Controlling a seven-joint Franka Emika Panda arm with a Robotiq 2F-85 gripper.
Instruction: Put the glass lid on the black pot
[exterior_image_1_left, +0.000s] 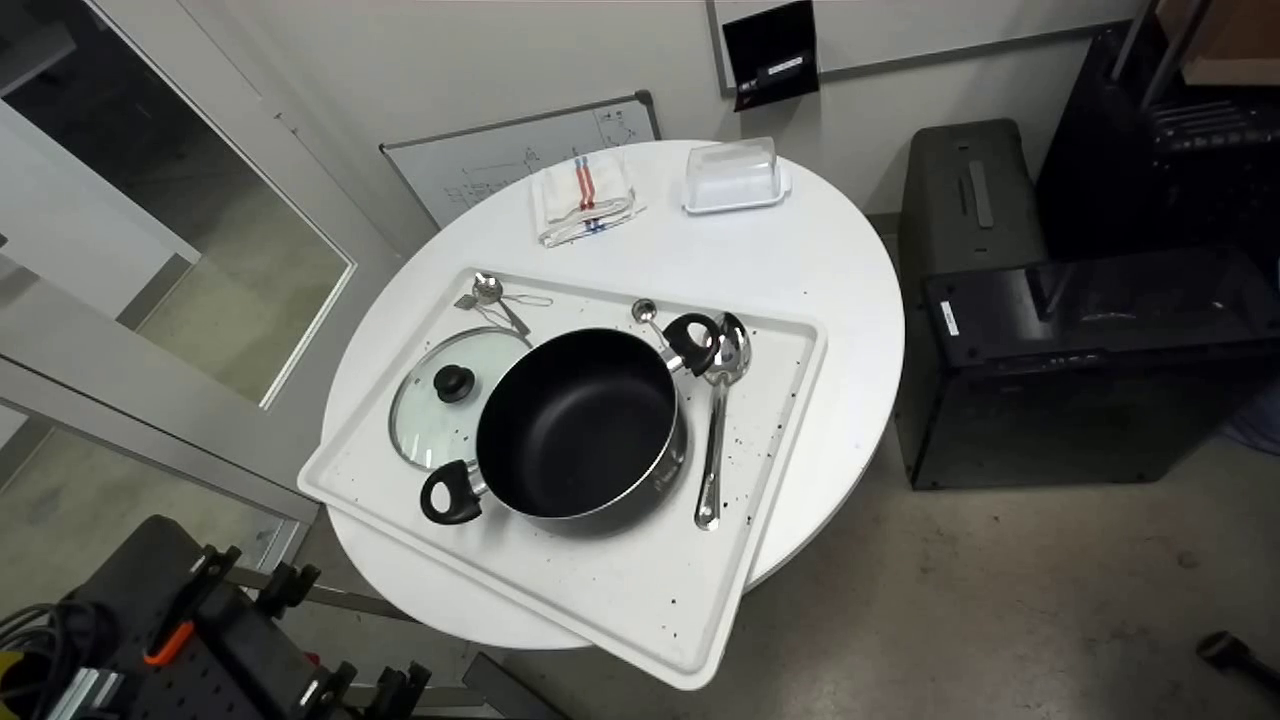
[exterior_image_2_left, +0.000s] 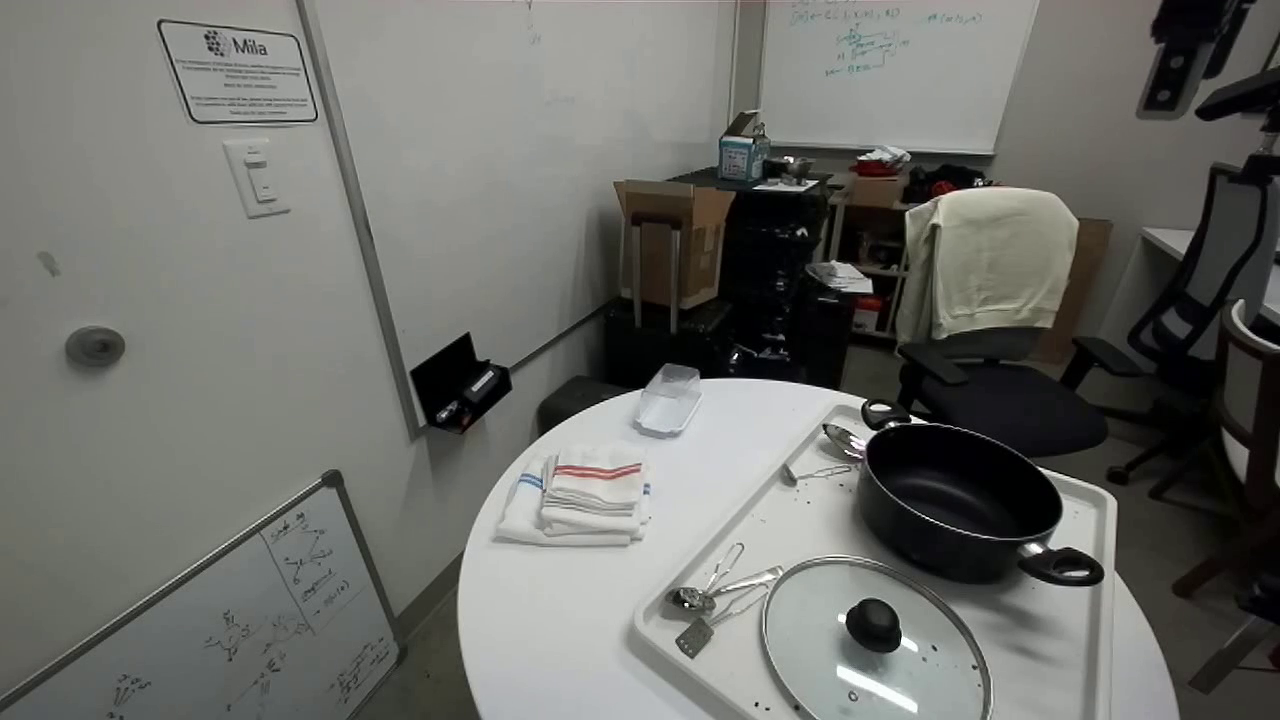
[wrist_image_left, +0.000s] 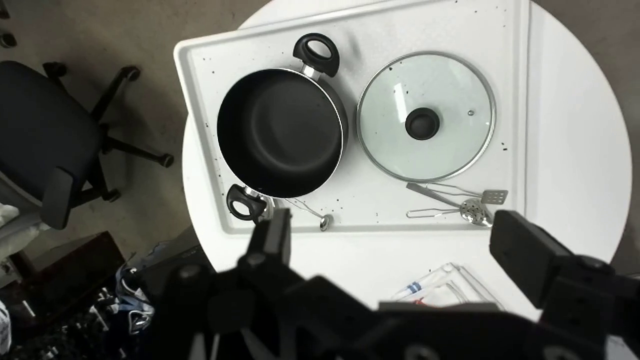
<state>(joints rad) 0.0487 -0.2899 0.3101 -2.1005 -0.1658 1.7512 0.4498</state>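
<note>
Wrist view: is the black two-fingered metal gripper (wrist_image_left: 392, 235) spread?
– Wide, empty; the round clear-glass lid (wrist_image_left: 452, 120) lies beside the round black metal pot (wrist_image_left: 282, 132).
– Risk?
– Gripping its round black plastic knob (wrist_image_left: 422, 123) off-centre could tilt it.

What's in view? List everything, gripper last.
Black pot: 1, black, on tray
Glass lid: 1, clear, on tray beside pot
Tray: 1, white, on table
Table: 1, white, under tray
Large spoons: 1+, silver, on tray
Small utensils: 3+, silver, on tray
Folded cloths: count unclear, white, striped, on table
Covered dish: 1, white, clear, on table
Whiteboards: 3+, white, at walls
Small holder: 1, black, by whiteboard
Chairs: 2+, dark, beyond table
Cases and boxes: several, dark or brown, near walls
Gripper: 1, black, open, above table
</note>
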